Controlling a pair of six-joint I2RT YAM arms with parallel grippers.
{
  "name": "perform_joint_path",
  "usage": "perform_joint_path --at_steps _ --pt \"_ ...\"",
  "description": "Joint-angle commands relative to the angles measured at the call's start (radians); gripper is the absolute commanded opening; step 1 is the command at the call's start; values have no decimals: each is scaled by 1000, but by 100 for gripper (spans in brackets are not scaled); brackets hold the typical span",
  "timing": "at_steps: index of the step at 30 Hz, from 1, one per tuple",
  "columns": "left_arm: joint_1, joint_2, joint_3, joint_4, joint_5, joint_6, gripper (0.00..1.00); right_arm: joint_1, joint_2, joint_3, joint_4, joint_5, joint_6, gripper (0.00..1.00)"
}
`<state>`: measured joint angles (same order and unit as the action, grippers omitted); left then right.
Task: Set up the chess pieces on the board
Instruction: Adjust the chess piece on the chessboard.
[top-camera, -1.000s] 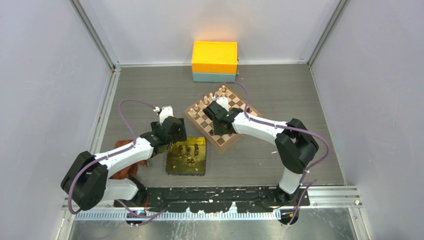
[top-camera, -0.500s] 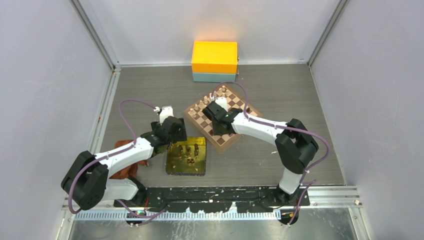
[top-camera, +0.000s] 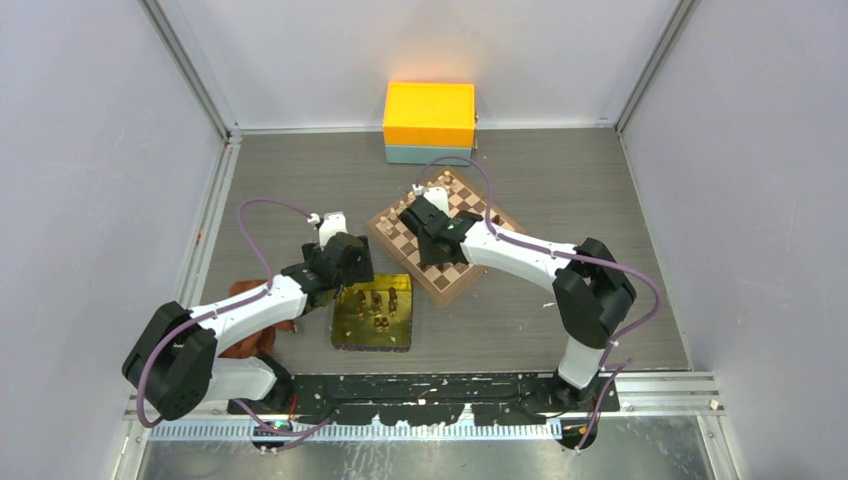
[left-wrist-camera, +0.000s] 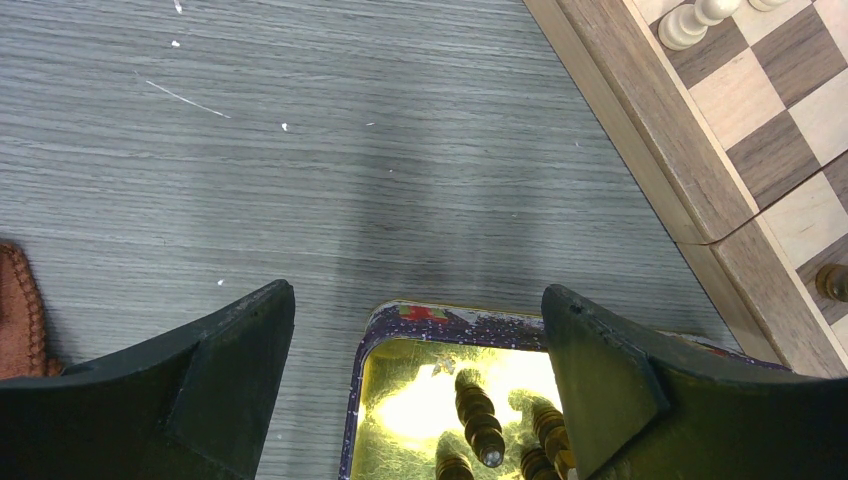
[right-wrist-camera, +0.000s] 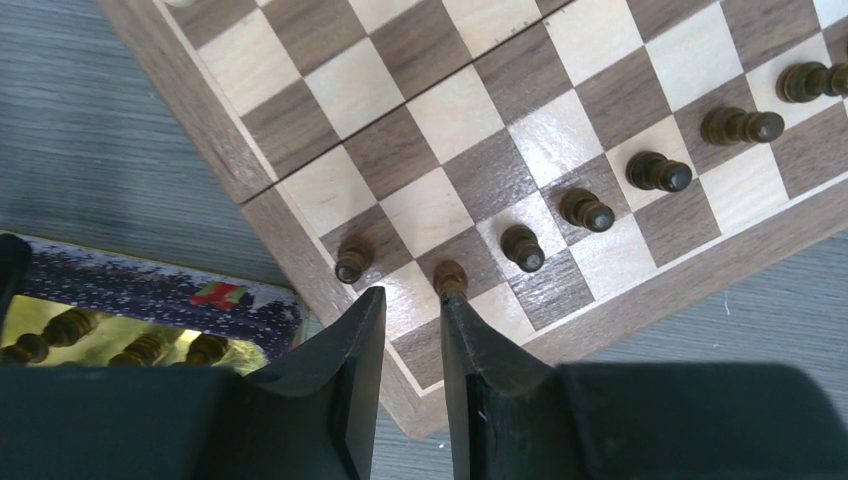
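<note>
Several dark chessmen (left-wrist-camera: 480, 430) lie in the gold tray (left-wrist-camera: 400, 318) nearest you, under your left gripper (left-wrist-camera: 418, 300), its jaws wide apart and empty. Farther out, your right gripper (right-wrist-camera: 412, 300) hangs over the chessboard (right-wrist-camera: 225, 150), jaws narrowly apart and empty. One fingertip (right-wrist-camera: 458, 330) is just beside a standing dark pawn (right-wrist-camera: 450, 277), so a sideways move could topple it into its neighbours.

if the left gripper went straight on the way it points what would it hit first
Probably the gold tray: its rim sits between the open fingers of the left gripper, dark chess pieces just inside. Depth is unclear; possibly the table.
</note>
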<state>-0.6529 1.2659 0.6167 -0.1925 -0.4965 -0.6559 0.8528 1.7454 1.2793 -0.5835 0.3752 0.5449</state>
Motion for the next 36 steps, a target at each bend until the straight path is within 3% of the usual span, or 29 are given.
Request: perform_joint_path --at_steps 1,36 --pt "-4 -4 20 25 -17 -11 94 15 6 67 -1 4 -16 33" --pt "-4 -13 0 36 -19 -17 94 31 115 121 17 -33 -13 30"
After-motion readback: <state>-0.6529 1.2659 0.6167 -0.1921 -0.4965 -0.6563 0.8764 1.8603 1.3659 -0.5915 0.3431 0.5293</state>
